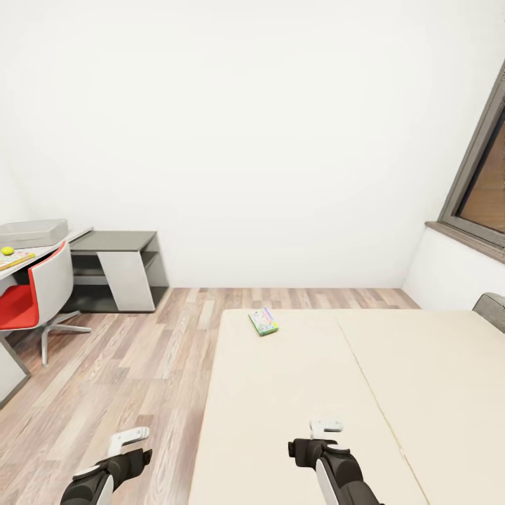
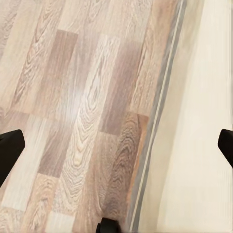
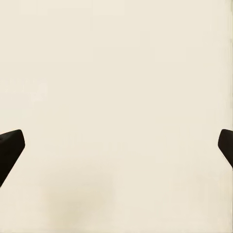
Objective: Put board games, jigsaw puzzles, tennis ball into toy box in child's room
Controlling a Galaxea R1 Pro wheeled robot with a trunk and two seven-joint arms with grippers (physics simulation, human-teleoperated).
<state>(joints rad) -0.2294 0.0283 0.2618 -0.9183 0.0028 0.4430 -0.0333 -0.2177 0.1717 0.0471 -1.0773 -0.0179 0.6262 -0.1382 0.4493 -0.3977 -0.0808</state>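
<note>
Bed (image 1: 337,393) holds 1 board game (image 1: 263,321) (green-edged).

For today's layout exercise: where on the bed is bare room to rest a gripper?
The bed is bare mattress nearly throughout; only the board game sits near its far left corner. The table is more crowded: toy box, tennis ball.

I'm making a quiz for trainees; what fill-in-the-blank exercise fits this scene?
1. The board game lies on the ____.
2. The tennis ball rests on the ____.
3. The chair has a ____ seat.
4. The right pincer hangs above the ____.

Missing words: bed; table; red; bed.
</note>
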